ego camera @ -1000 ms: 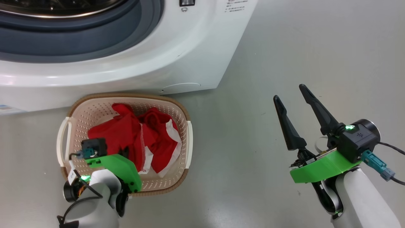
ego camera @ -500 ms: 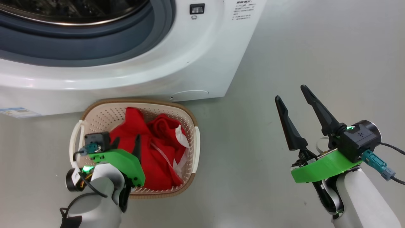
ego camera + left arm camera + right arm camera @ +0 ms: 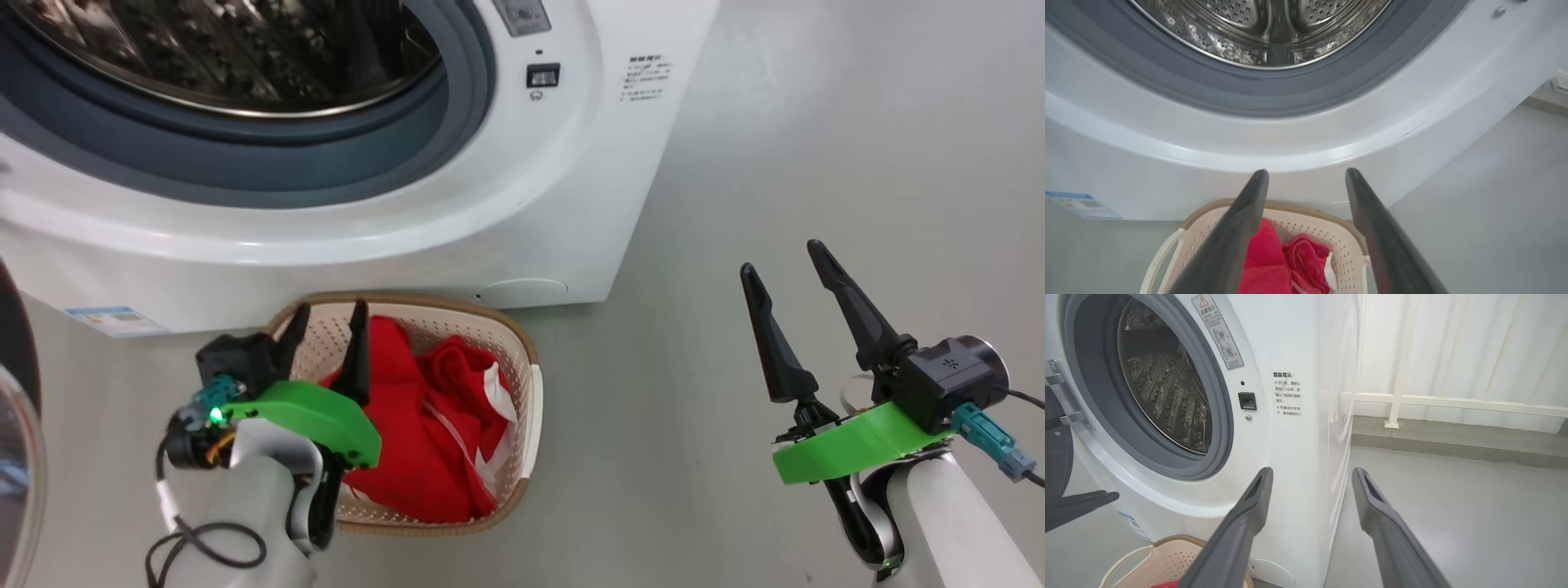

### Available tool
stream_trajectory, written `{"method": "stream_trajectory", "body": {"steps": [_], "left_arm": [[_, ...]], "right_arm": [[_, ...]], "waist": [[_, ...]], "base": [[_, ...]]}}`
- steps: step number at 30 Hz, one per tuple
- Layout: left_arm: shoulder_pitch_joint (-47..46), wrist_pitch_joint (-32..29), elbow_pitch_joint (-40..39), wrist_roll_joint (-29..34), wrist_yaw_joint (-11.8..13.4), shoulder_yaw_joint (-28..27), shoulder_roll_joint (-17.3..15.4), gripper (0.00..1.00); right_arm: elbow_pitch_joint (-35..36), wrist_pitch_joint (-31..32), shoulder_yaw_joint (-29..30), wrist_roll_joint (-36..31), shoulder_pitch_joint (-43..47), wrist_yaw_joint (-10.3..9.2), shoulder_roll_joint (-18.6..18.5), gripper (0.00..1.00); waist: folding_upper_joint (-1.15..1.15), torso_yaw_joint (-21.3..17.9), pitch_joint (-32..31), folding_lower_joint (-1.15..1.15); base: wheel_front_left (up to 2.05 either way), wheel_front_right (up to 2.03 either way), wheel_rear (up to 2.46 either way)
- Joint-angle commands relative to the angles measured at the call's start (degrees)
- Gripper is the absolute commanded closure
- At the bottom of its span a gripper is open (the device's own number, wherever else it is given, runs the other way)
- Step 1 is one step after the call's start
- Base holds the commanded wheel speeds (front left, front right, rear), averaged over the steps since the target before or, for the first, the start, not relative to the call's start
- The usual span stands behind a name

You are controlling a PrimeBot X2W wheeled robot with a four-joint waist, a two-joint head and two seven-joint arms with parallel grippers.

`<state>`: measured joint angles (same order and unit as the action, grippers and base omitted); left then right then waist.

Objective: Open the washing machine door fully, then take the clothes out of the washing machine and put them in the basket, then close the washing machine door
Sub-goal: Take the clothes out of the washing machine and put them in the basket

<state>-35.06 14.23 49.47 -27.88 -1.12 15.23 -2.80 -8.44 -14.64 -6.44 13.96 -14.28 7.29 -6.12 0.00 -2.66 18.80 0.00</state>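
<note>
- Red fabric with white panels, the clothes, lay heaped inside the basket, filling most of it and rising close to its brown rim.
- The basket stood on the grey floor, its far rim just before the lower front of the washing machine.
- Behind and above the basket the machine's mouth stood uncovered, a grey rubber ring circling the perforated steel drum.
- The washing machine door was swung out well off to the basket's left, showing as a strip of black rim and clear glass.
- A small blue label sat low on the machine's front, up and to the left of the basket.
- The left pincer hovered over the basket's left part, released, its two dark fingers spread with nothing between them, tips reaching toward the basket's far rim. Whether a finger brushed the cloth could not be told.
- The right pincer hung well to the right of the basket above bare floor, likewise released, fingers parted and gripping nothing.
</note>
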Motion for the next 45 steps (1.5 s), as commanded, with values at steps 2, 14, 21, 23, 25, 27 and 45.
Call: {"method": "stream_trajectory", "body": {"steps": [2,14,21,23,25,27,45], "left_arm": [[2.5,0.8,-7.5,2.9,-0.3,-3.9,-1.6,0.0],[16.2,0.8,-29.0,11.6,-2.8,-11.8,-0.4,0.0],[21.0,0.8,-33.6,11.3,-4.0,-13.2,-0.2,0.0],[22.3,0.8,-34.7,11.5,-3.9,-13.6,-0.1,0.0],[23.4,0.8,-36.0,11.9,-3.6,-14.0,-0.1,0.0],[24.5,0.8,-36.8,12.4,-3.2,-14.3,-0.1,0.0],[30.1,0.8,-40.0,17.1,-1.6,-15.1,-0.1,0.0]], "right_arm": [[1.0,-0.4,-0.6,-0.7,1.0,0.2,0.2,0.0],[0.5,-0.4,1.8,-1.8,5.4,0.2,0.3,0.0],[1.1,-0.4,3.1,-2.5,7.9,0.2,0.3,0.0],[1.5,-0.4,3.6,-2.7,8.6,0.2,0.3,0.0],[1.9,-0.4,4.2,-2.9,9.3,0.2,0.4,0.0],[2.3,-0.4,4.6,-3.0,10.0,0.2,0.5,0.0],[4.1,-0.4,6.2,-3.8,13.6,0.2,1.3,0.0]], "waist": [[0.0,1.0,-2.7,0.0],[0.0,2.0,-10.5,0.0],[0.0,2.4,-13.9,0.0],[0.0,2.3,-14.5,0.0],[0.0,2.3,-15.0,0.0],[0.0,2.4,-15.5,0.0],[0.0,2.6,-18.0,0.0]], "base": [[0.0,0.0,0.0],[0.0,0.0,0.0],[0.0,0.0,0.0],[0.0,0.0,0.0],[0.0,0.0,0.0],[0.0,0.0,0.0],[0.0,0.0,0.0]]}}
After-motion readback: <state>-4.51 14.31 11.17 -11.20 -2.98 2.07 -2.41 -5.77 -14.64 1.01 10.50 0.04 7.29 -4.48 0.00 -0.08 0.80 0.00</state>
